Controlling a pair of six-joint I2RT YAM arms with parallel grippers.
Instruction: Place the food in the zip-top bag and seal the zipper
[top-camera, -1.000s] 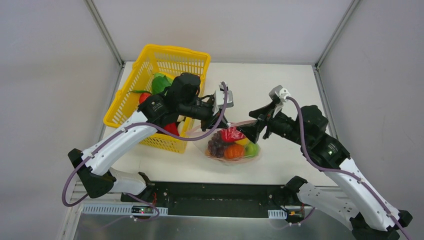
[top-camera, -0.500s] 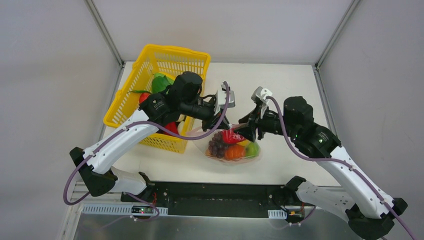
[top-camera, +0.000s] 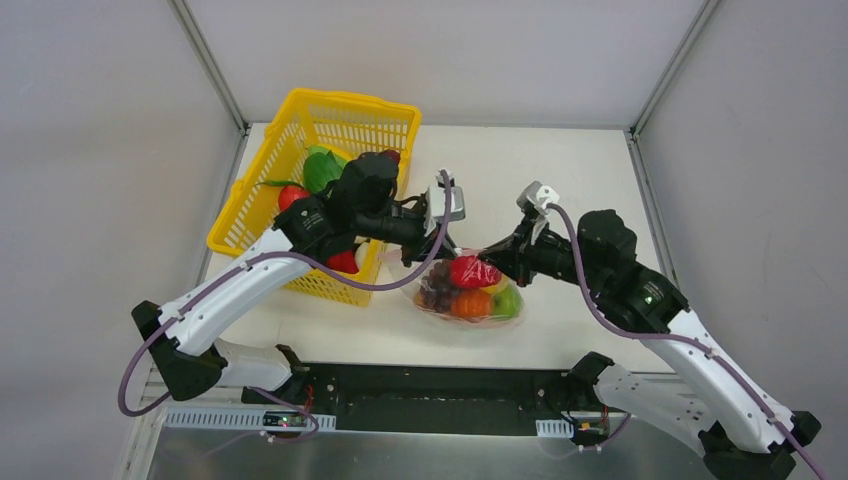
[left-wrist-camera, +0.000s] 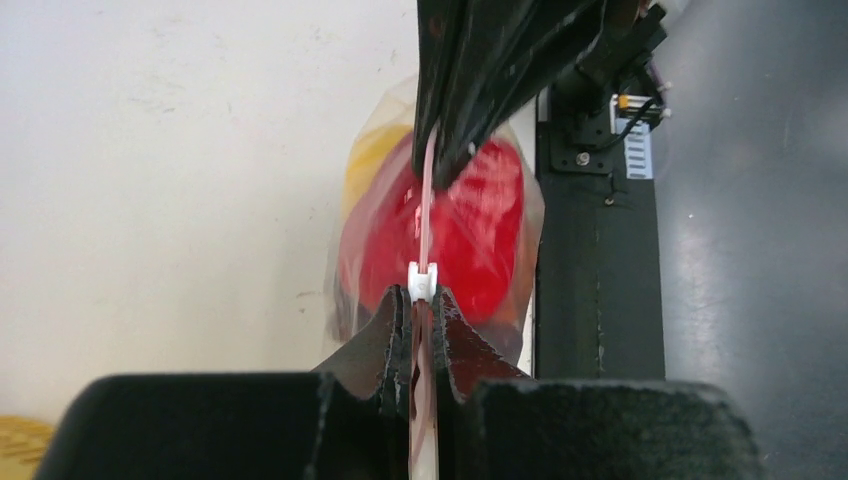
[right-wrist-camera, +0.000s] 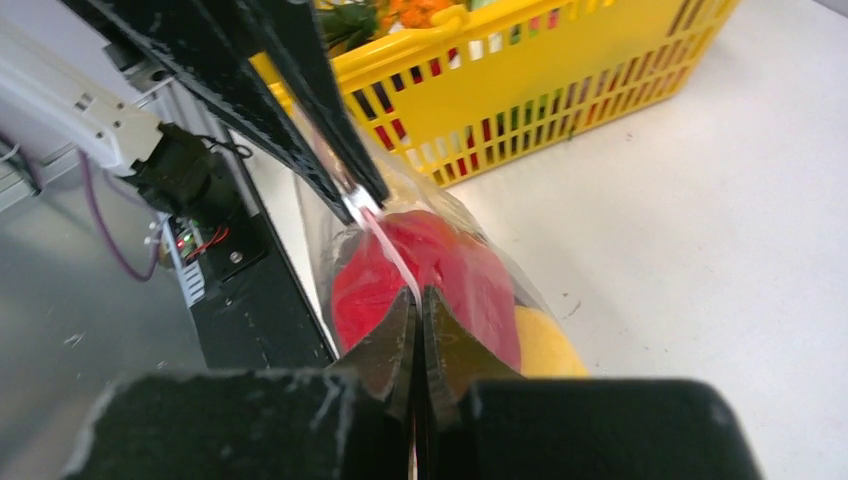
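The zip-top bag (top-camera: 440, 305) lies mid-table, holding the food: a red pepper (top-camera: 472, 271), purple grapes (top-camera: 435, 291), an orange (top-camera: 472, 304) and a green apple (top-camera: 508, 300). My left gripper (top-camera: 440, 250) is shut on the zipper at the bag's left end; in the left wrist view the pink strip (left-wrist-camera: 428, 210) runs from the left gripper (left-wrist-camera: 424, 300), past a small white clip (left-wrist-camera: 423, 281), to the right arm's fingers (left-wrist-camera: 470, 110). My right gripper (top-camera: 490, 266) is shut on the same strip (right-wrist-camera: 388, 245), as the right gripper (right-wrist-camera: 418, 297) shows in its wrist view, above the red pepper (right-wrist-camera: 455, 270) and a yellow lemon (right-wrist-camera: 548, 345).
A yellow mesh basket (top-camera: 350, 99) stands at the back left, partly under the left arm, with leafy greens (top-camera: 322, 166) and red pieces (top-camera: 290, 195) inside. It fills the top of the right wrist view (right-wrist-camera: 560, 70). A black rail (top-camera: 430, 385) runs along the near table edge.
The right gripper has gone from open to shut on the zipper strip, moving down a little. The left gripper has kept its hold and the bag's mouth is drawn taut.
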